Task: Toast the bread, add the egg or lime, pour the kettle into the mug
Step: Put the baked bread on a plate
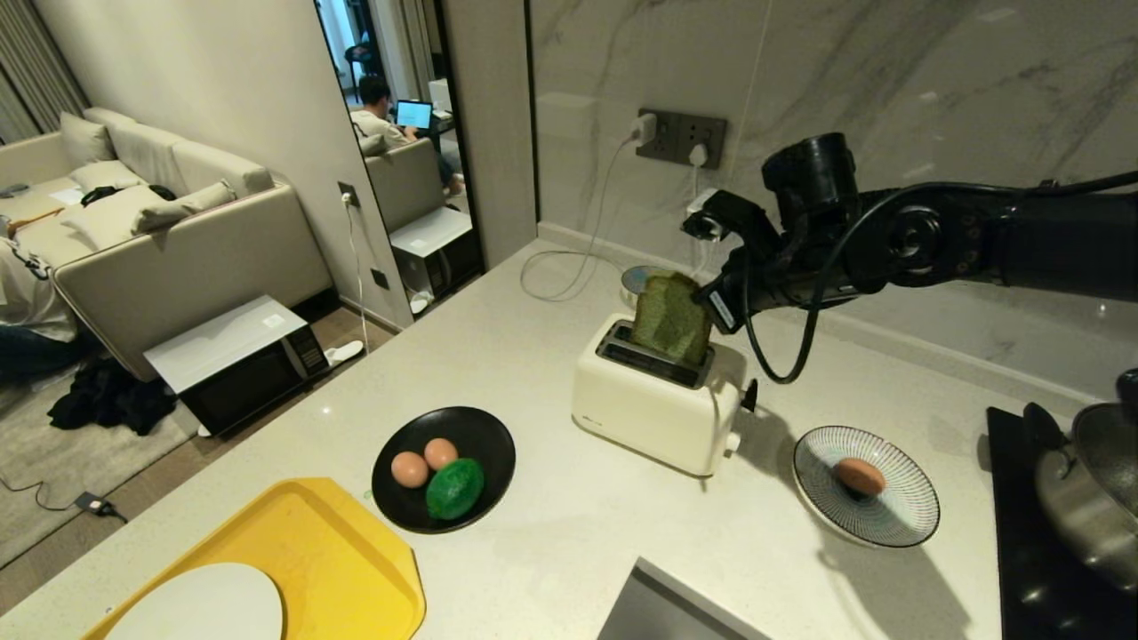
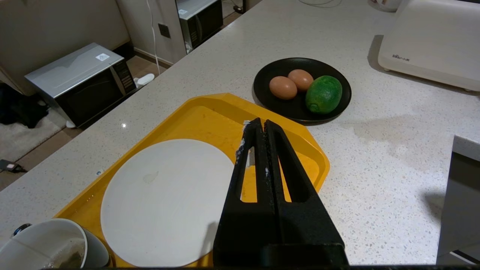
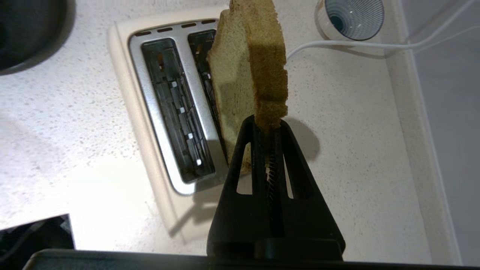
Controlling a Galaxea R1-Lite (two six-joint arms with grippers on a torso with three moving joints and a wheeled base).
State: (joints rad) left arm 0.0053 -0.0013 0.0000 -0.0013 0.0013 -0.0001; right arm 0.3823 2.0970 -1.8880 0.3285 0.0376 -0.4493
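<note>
Fingers [image 3: 258,146] pinch bread [image 3: 243,75] over toaster [image 3: 150,108]

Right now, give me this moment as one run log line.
right gripper: shut on bread, partly in toaster slot | left gripper: shut, empty, over tray | egg: on striped plate

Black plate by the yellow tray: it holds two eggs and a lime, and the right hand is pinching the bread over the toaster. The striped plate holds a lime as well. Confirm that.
One detail is wrong. The striped plate holds an egg, not a lime, as the head view shows. The rest stands: the black plate holds two eggs and the lime, and the right hand pinches the bread over the toaster.
</note>
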